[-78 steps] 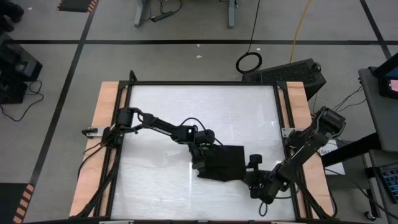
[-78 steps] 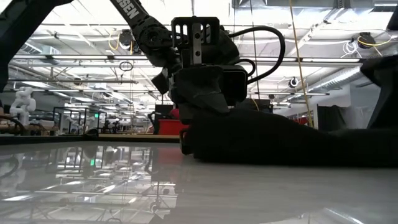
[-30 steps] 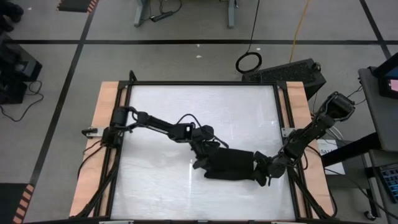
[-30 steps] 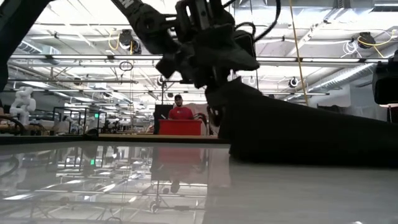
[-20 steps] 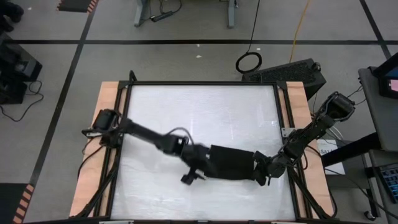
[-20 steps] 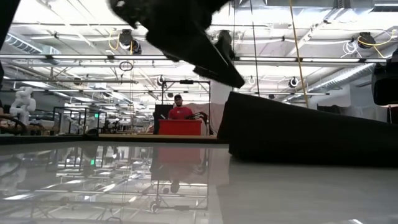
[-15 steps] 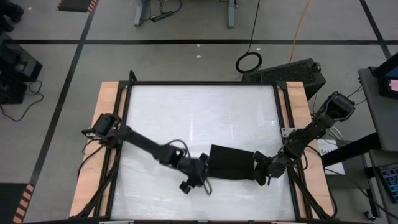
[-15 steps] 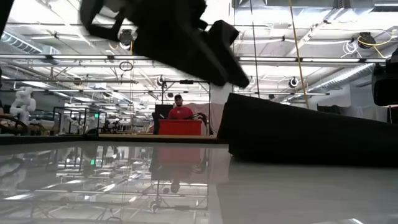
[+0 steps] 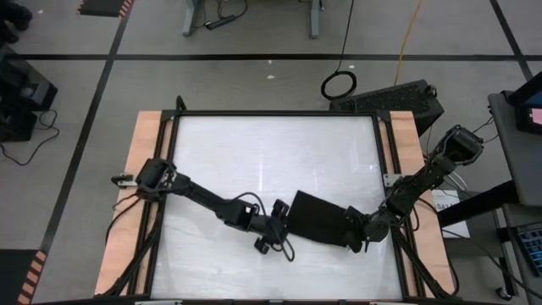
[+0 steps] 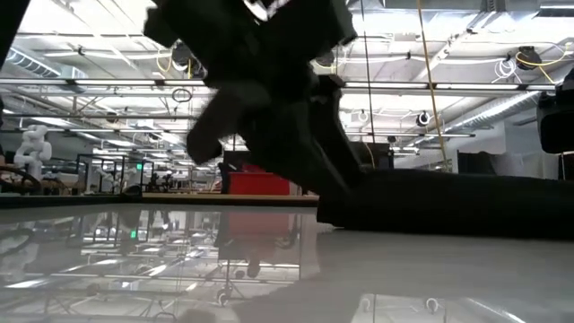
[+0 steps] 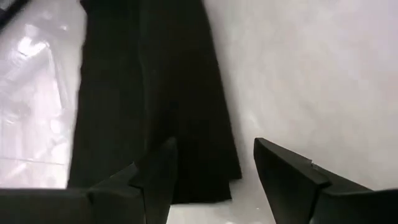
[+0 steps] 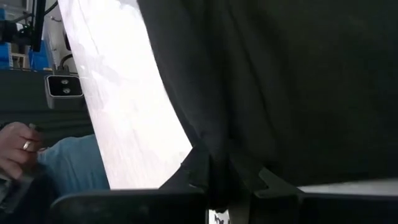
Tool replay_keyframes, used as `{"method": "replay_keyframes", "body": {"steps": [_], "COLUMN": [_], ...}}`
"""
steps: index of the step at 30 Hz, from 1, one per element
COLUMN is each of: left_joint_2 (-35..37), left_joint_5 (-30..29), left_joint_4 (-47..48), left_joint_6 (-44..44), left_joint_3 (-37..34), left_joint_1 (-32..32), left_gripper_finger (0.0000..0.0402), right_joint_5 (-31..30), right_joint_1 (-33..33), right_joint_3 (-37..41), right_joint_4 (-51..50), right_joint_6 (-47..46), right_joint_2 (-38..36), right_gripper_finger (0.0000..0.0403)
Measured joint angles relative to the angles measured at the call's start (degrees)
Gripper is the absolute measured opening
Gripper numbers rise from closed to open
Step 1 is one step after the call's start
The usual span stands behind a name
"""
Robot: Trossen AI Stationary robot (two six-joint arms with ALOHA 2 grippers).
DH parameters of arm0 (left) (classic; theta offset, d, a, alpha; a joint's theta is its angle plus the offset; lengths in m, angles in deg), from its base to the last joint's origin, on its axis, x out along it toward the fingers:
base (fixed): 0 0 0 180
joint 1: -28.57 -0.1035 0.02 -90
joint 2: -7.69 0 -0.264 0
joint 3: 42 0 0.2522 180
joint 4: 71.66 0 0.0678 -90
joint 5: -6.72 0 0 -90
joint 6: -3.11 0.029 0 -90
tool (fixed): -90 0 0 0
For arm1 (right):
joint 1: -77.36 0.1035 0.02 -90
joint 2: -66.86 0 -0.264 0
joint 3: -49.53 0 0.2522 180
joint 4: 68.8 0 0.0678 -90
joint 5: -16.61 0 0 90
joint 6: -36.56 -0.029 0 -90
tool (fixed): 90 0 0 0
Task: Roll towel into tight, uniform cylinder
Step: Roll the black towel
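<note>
The black towel [image 9: 320, 219] lies on the white table as a folded strip, slanting from far left to near right; in the low view the towel [image 10: 448, 202] is a low dark band. My left gripper [image 9: 276, 224] stands open and low at the strip's left end, and in its wrist view the gripper [image 11: 212, 144] has the towel's corner [image 11: 205, 180] between its spread fingers. My right gripper [image 9: 356, 237] is shut on the strip's right end. My left gripper: one finger [image 11: 155, 177] shows in front of the towel's left end, but I cannot tell whether it touches the cloth. My right gripper pinches the towel's right end [image 12: 217, 149] between its two shut fingers, where folds of cloth gather. It comes low from the table's near right. The towel lies on the table.
Wooden rails [image 9: 144, 195] and a black frame border the white tabletop, whose far half [image 9: 271, 152] is bare. A person's hand and blue sleeve [image 12: 37, 155] show beyond the table's edge in the right wrist view.
My left gripper has let go of the towel's left end, swung toward the table's near edge and come back low beside that end. The towel's left part, held up before, has dropped lower onto the table. My right gripper has closed on the towel's right end.
</note>
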Motion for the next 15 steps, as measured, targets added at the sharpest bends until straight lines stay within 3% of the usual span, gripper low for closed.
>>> {"method": "replay_keyframes", "body": {"steps": [8,15], "left_joint_2": [-1.2,-2.3], "left_joint_5": [-0.9,6.0], "left_joint_4": [-2.9,-1.0], "left_joint_6": [4.1,1.3], "left_joint_3": [0.1,0.0], "left_joint_1": [-2.7,-5.2], "left_gripper_finger": [0.0217,0.0217], "right_joint_5": [0.9,1.4], "right_joint_1": [0.0,0.0], "right_joint_3": [0.0,0.0], "right_joint_4": [0.9,1.0], "right_joint_6": [0.0,0.1], "right_joint_2": [0.0,0.0], "right_gripper_finger": [0.0010,0.0010]}}
